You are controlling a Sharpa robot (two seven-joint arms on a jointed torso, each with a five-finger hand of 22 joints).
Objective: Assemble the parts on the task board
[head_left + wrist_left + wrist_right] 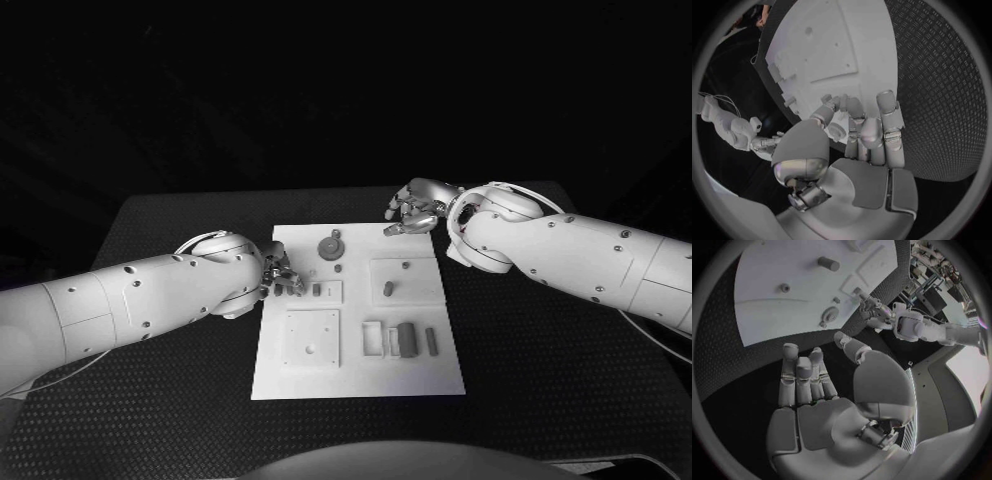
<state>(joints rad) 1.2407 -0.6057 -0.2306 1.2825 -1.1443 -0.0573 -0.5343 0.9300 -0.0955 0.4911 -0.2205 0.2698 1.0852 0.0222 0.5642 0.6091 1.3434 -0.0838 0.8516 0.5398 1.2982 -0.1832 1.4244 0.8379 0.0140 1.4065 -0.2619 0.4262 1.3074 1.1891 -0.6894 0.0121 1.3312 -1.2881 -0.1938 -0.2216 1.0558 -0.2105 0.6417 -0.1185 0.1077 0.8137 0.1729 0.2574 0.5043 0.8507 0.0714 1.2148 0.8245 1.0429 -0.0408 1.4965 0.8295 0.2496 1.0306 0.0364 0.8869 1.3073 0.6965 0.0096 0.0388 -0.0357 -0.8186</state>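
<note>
Bench [548,400]: black, textured surface, carrying the task board at its middle.

Task board [411,375]: white rectangular plate, long axis running away from the robot. It carries square recessed panels, a round part [330,246] near the far edge, a short pin [387,289] lying in the right-hand panel, and elongated dark parts [408,340] lying side by side in the near right area, their long axes along the board's length.

Left hand [278,278]: at the board's left edge, about mid-length. In the head view its fingers reach onto the board next to small dark parts [306,291] just beside a small panel. In the left wrist view the thumb and index finger are bent, their tips close together over the board's edge; whether they pinch anything cannot be told.

Right hand [414,213]: over the board's far right corner, clear of the surface. In the right wrist view its fingers [801,377] are straight and close together, the thumb apart, palm bare, holding nothing.

Governing relation, as judged: the small parts at the left edge lie directly at the left hand's fingertips, so the left hand is much the nearer to them; the round part lies toward the board's centre from the right hand, near but apart.

Markings: no brand, label or legible writing on any surface.
</note>
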